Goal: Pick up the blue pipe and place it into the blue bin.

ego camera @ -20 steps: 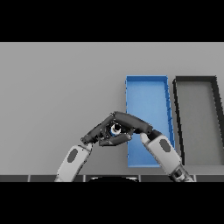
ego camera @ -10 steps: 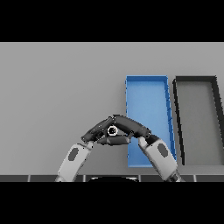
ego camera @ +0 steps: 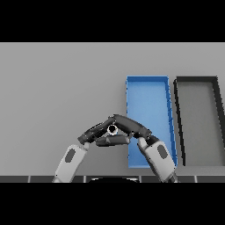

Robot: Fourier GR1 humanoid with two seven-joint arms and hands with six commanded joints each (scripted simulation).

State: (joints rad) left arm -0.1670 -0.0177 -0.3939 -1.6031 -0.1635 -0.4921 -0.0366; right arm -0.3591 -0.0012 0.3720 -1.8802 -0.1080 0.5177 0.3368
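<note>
Dark fingers of your right hand (ego camera: 129,127) clench the blue pipe (ego camera: 112,129) near the tabletop's (ego camera: 57,88) front edge, left hand (ego camera: 94,133) curled against it, likely for support; blue bin (ego camera: 148,80) just right, black bin (ego camera: 196,80) beyond.

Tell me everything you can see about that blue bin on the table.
The blue bin is a long, shallow rectangular tray, bright blue with thin raised walls and a flat floor; it looks like plastic. Nothing can be seen inside it. It rests flat on the grey table, its long side running away from the robot, close beside a similar black bin on its right; whether they touch is unclear. The robot's right hand and forearm cover part of its near end.
</note>
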